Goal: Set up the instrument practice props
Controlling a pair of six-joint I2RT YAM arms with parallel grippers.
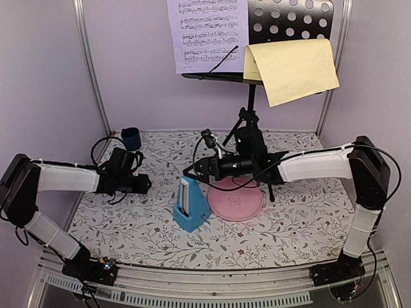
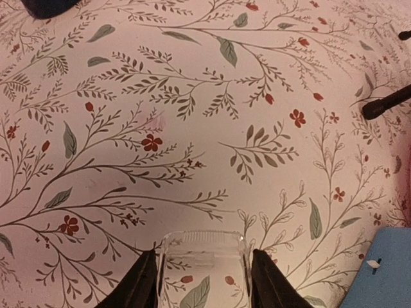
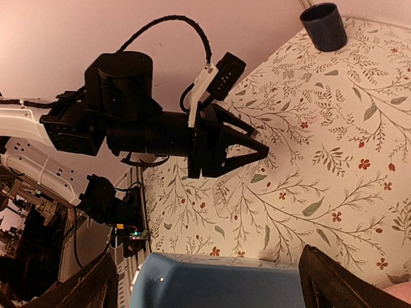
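The black tripod music stand (image 1: pixel 292 19) is up at the back edge of the table (image 1: pixel 308 224), right of centre. The lilac sheet of music (image 1: pixel 205 32) sits upright on the left of its desk. The yellow sheet (image 1: pixel 295 67) is on the right, askew and drooping past the ledge. The blue metronome (image 1: pixel 191 206) stands upright near the middle of the table, just left of the pink plate (image 1: pixel 237 200).

The setup looks nearly done. What is left is probably straightening the yellow sheet and pulling the arms clear.

The right gripper (image 1: pixel 190 173) is spread fully wide just above the metronome and grips nothing. The left gripper (image 1: pixel 144 184) hovers near the left edge, half-parted and holding a clear, see-through piece.

The top edge of the overhead view cuts off the tops of the desk and the lilac sheet. The right arm hides part of the tripod's feet. I cannot tell whether the right fingers touch the metronome.
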